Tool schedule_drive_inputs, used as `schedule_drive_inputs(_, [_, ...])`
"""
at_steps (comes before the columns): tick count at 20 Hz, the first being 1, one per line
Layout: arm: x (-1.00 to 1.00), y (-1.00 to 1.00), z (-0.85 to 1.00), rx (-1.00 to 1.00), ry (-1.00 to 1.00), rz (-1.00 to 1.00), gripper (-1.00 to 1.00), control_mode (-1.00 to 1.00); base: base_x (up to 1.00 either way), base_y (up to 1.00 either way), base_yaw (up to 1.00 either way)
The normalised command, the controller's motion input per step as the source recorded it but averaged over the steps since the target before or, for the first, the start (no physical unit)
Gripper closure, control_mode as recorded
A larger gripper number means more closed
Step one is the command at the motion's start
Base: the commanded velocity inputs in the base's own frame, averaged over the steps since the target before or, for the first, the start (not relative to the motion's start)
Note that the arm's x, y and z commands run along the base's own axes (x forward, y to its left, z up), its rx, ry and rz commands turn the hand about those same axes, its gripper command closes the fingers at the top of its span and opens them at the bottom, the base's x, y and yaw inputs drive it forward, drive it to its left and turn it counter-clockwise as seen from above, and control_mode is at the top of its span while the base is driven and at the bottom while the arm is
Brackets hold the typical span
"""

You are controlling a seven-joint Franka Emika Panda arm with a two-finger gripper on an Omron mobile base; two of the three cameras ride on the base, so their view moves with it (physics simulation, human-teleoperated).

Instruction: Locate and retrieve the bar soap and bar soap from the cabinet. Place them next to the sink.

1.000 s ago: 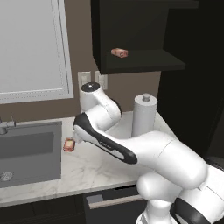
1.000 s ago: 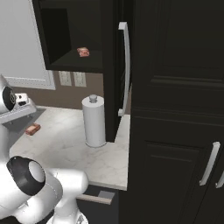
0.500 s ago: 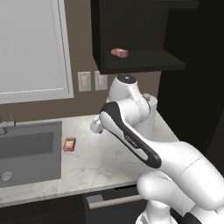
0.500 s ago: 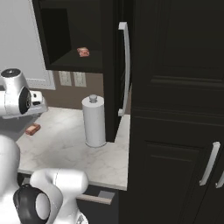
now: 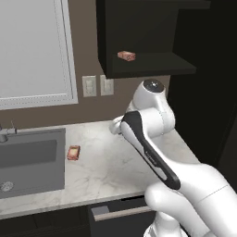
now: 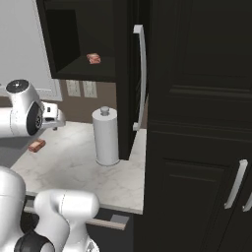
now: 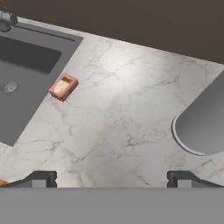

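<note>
Gripper (image 7: 111, 177): in the hand view just two dark fingertips (image 7: 41, 178) show, set far apart with nothing between them, so the hand is open and empty. In the left base view the robot's own forearm covers most of the hand.

Sink (image 5: 32, 162) is cut off at the left edge; its faucet (image 7: 6, 18) is cropped at the corner of the hand view.

One bar soap (image 5: 73, 152) lies flat on the marble counter (image 5: 111, 166), just beside the sink's right rim, well apart from the gripper and below it. Second bar soap (image 5: 126, 56) sits on the cabinet (image 5: 143, 41) shelf, above the paper-towel side of the counter. Paper-towel roll (image 6: 106, 136) stands upright on the counter, far from the sink.
</note>
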Motion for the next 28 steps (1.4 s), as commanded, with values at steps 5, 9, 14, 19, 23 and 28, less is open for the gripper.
schedule_drive_inputs(5, [-0.02,-0.32,0.36,-0.01,-0.06,0.0,-1.0,-1.0,0.0,0.0,0.0])
schedule_drive_inputs(9, [-0.16,-0.37,0.27,-0.06,-0.08,-0.07,-1.0,-1.0,0.0,0.0,0.0])
schedule_drive_inputs(14, [-0.02,-0.4,0.28,-0.04,-0.04,-0.13,-1.0,-1.0,0.0,0.0,0.0])
schedule_drive_inputs(19, [-0.11,-0.3,0.35,-0.02,-0.08,-0.14,-1.0,-1.0,0.0,0.0,0.0])
schedule_drive_inputs(23, [-0.19,-0.13,0.44,0.0,-0.1,-0.06,-1.0,-1.0,0.0,0.0,0.0])
schedule_drive_inputs(28, [-0.07,-0.13,0.42,0.0,-0.05,-0.01,-1.0,-1.0,0.0,0.0,0.0])
